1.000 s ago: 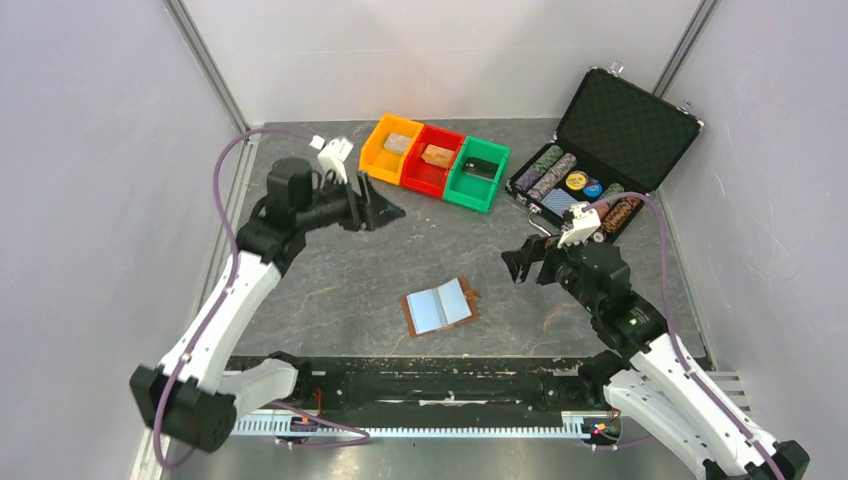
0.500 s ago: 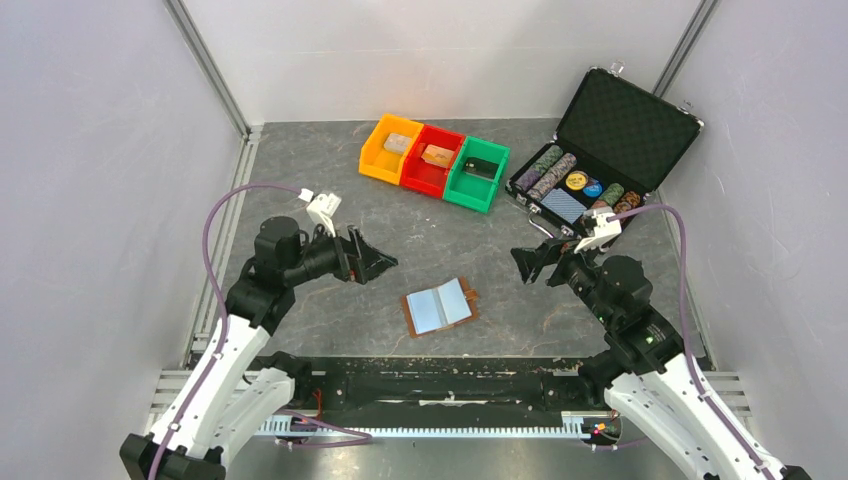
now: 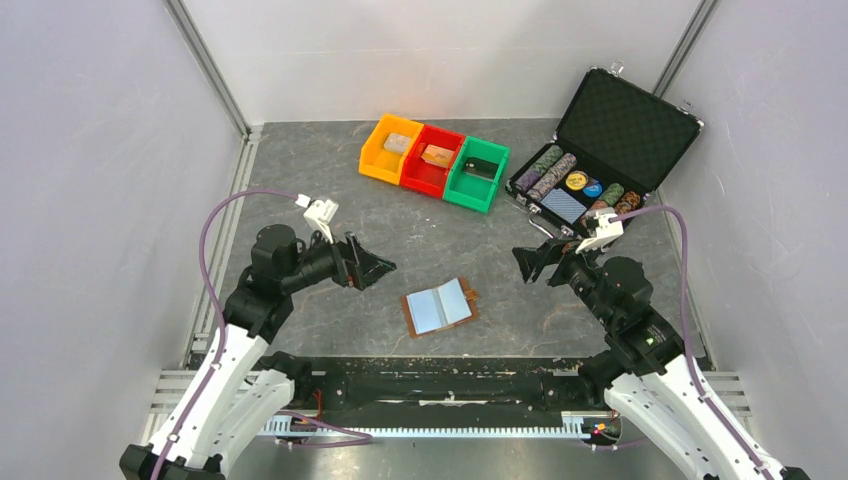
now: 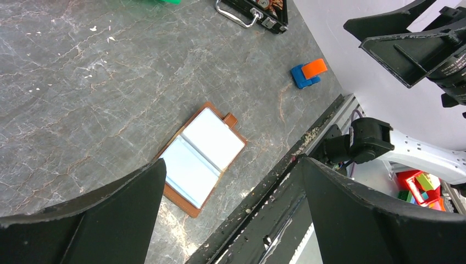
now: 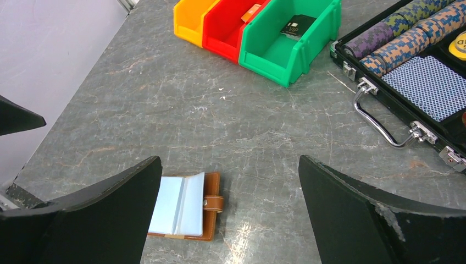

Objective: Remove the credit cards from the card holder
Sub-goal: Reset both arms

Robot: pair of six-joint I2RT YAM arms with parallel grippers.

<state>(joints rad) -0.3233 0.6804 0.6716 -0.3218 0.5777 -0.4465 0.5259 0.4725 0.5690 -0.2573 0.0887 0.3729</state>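
Observation:
The card holder (image 3: 440, 307) lies spread open on the table between both arms, brown leather with a snap tab and pale blue-grey sleeves showing (image 4: 200, 159) (image 5: 187, 214). Flat credit cards lie in the bins at the back: a tan one (image 3: 400, 143) in the orange bin, another (image 3: 438, 154) in the red bin, a dark one (image 5: 297, 25) in the green bin. My left gripper (image 3: 375, 268) (image 4: 232, 162) hovers open to the holder's left. To its right, my right gripper (image 3: 530, 263) (image 5: 229, 159) is also open. Neither touches anything.
Orange (image 3: 382, 155), red (image 3: 425, 172) and green (image 3: 470, 188) bins stand in a row at the back. An open black chip case (image 3: 625, 125) with poker chips sits at the back right, its handle (image 5: 384, 124) facing the table. A small blue-and-orange piece (image 4: 308, 73) lies near the right edge.
My left arm has drawn back from the bins toward the near left and its jaws have opened wider. The right arm shifted slightly to the right. The card holder has not moved.

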